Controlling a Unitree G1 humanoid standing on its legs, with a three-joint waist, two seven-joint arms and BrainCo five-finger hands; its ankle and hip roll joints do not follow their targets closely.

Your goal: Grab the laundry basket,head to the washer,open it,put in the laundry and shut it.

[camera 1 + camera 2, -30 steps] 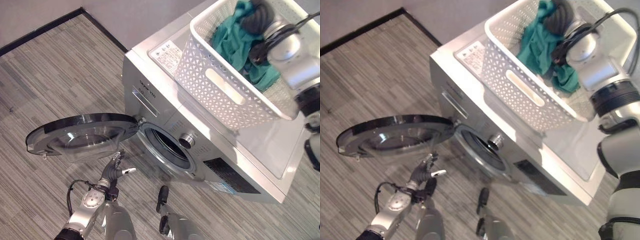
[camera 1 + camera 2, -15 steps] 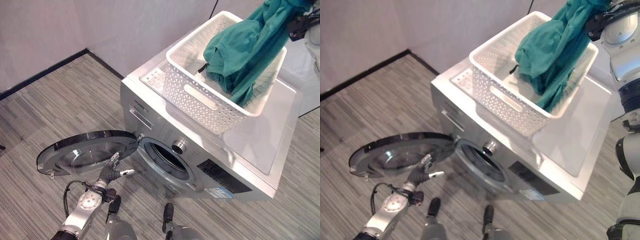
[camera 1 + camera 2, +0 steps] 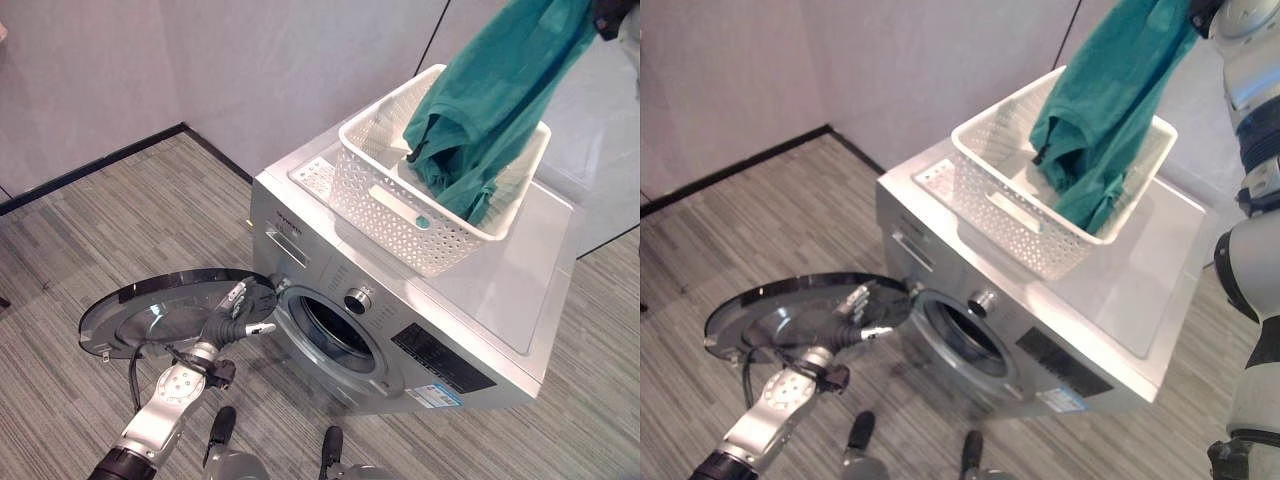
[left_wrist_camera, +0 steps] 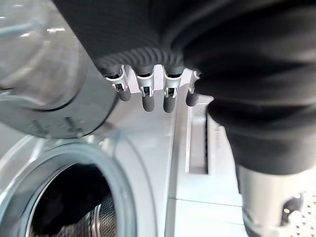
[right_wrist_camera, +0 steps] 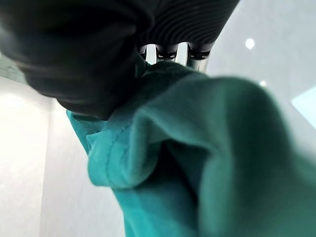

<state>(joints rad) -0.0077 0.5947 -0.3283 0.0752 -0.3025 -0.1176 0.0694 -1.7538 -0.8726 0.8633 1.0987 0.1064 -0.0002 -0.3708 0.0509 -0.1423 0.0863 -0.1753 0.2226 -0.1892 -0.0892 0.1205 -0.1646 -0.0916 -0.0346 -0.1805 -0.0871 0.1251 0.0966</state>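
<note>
Laundry basket sits on the washer, door open; right hand grips the teal garment, not yet loaded; left hand relaxed by the door.

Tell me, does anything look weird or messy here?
Nothing looks spilled or broken. The white laundry basket sits on top of the washer, which looks unusual but steady. The right hand holds the teal garment up high, its bottom end hanging inside the basket. The washer door is swung wide open beside the left hand.
</note>
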